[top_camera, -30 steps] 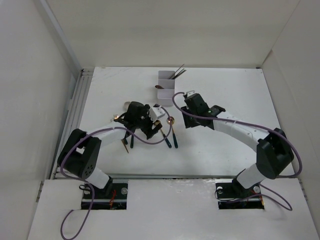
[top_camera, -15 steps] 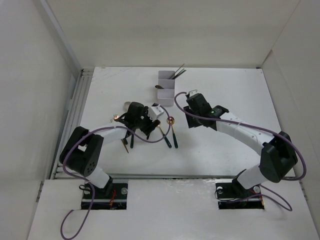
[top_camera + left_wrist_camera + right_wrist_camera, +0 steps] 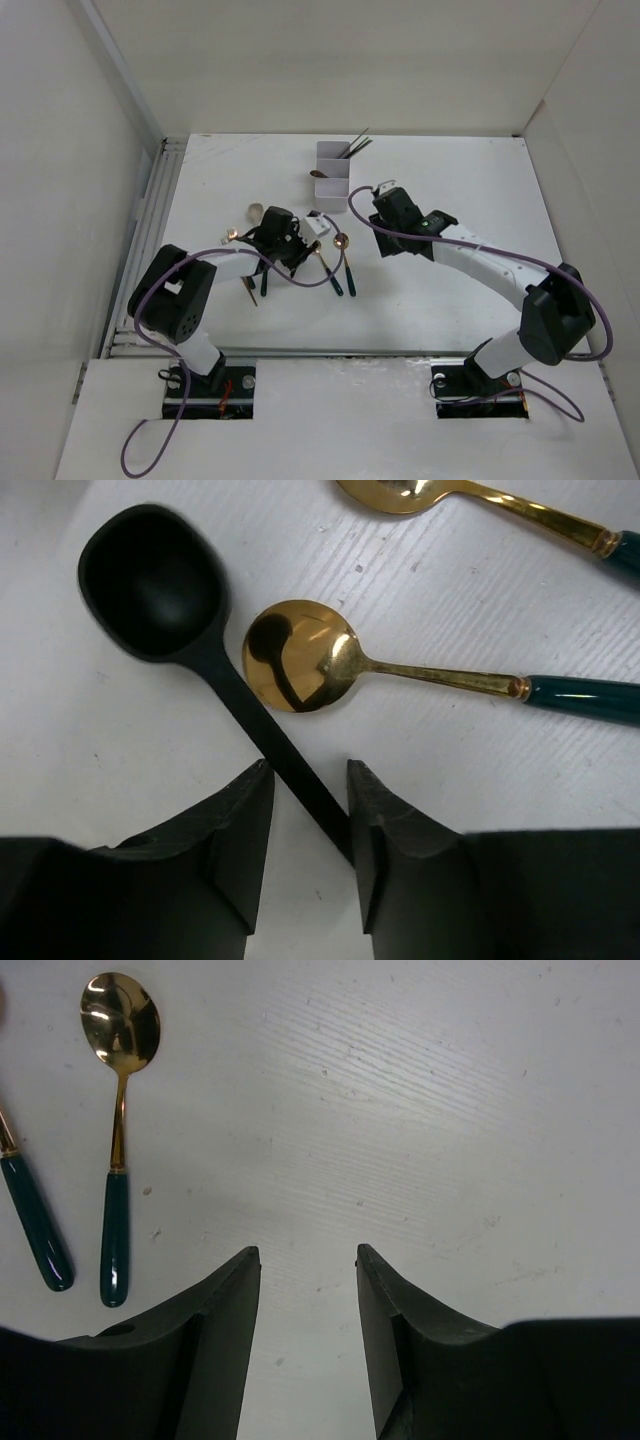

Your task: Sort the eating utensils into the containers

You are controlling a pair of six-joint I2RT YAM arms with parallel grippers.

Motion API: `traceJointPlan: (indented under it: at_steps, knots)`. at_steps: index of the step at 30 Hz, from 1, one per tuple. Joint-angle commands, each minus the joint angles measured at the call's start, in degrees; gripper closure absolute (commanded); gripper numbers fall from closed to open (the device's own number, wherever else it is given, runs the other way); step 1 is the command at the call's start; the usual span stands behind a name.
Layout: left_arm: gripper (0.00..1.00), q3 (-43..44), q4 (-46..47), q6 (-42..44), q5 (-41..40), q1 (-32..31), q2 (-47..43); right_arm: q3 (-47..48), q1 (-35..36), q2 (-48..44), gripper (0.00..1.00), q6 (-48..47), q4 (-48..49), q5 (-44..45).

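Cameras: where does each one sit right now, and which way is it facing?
Top external: above and behind the bases, facing down at the table; the left gripper, right gripper and white box show.
Left wrist: on the left gripper, facing down at the black spoon; open fingers straddle its handle.
Right wrist: on the right gripper, facing down at the table; open fingers show.
Shared: top and right wrist both seem to show the gold spoon.

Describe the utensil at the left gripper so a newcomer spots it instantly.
Near the white divided box, find the left gripper. There the black spoon lies, handle between the open fingers. Its neighbours, the gold spoons, have green handles; this one is matte black throughout.
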Motion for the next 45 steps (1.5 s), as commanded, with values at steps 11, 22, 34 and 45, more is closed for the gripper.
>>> traceJointPlan:
  at_steps: [11,22,34,45]
  knots:
    - [1.0,2.11,2.48,-8.96,-9.64,-0.23,0.83,5.62,-2.77,1.8,0.51,-4.43,0.09,0.59]
    - [1.0,12.21,1.96,-12.32,-14.34,-0.05,-2.77,7.38,-6.55,-0.91,0.5,-7.95,15.38,-13.63]
    - [1.0,14.39,32.08,-25.3,2.38,2.94,-0.42,5.89,-9.72,-3.38,0.5,-10.94,24.71,-20.42]
    - [1.0,28.99,64.6,-24.71,-8.77,-2.68,23.32,7.99,-18.77,-0.23,0.5,-13.39,23.13,-31.13]
